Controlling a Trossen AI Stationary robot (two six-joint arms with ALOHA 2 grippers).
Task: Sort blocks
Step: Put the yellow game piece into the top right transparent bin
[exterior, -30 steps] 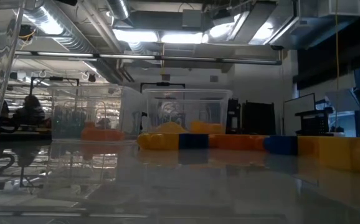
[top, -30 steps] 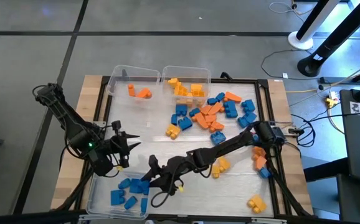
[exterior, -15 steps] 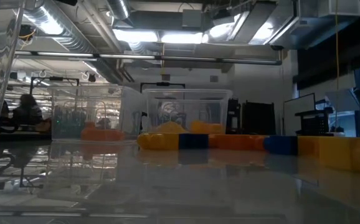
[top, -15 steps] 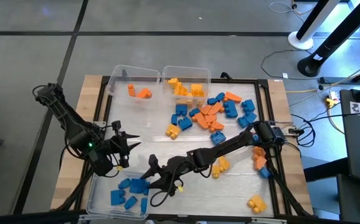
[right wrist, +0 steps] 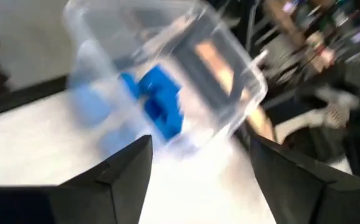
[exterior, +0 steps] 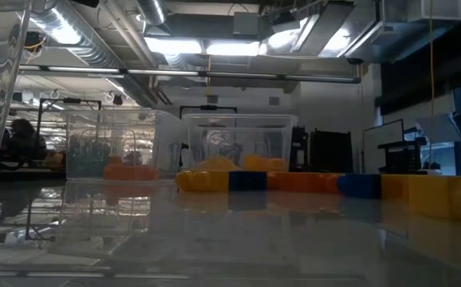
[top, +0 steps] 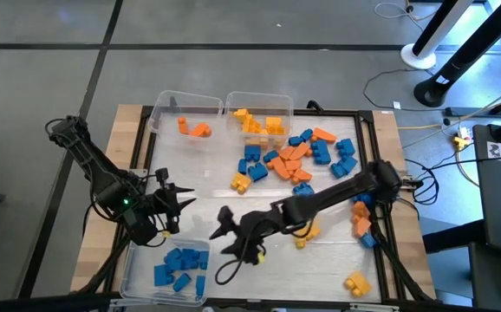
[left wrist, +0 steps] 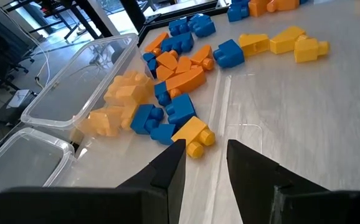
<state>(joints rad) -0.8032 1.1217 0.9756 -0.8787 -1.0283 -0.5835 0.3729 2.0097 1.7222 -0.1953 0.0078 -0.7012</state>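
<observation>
Tabletop (top: 233, 204), pale and glossy with a black frame, sits on a grey floor; cables (top: 424, 87) trail at upper right. Three clear bins (top: 164, 104) hold blocks (top: 289, 160): orange ones upper left, yellow beside them, blue at lower left (a mixed heap lies upper centre). Right gripper (top: 226, 234), lower centre, is spread and empty beside the blue bin. Left gripper (top: 177, 201), centre left, hangs part-open, holding nothing.
</observation>
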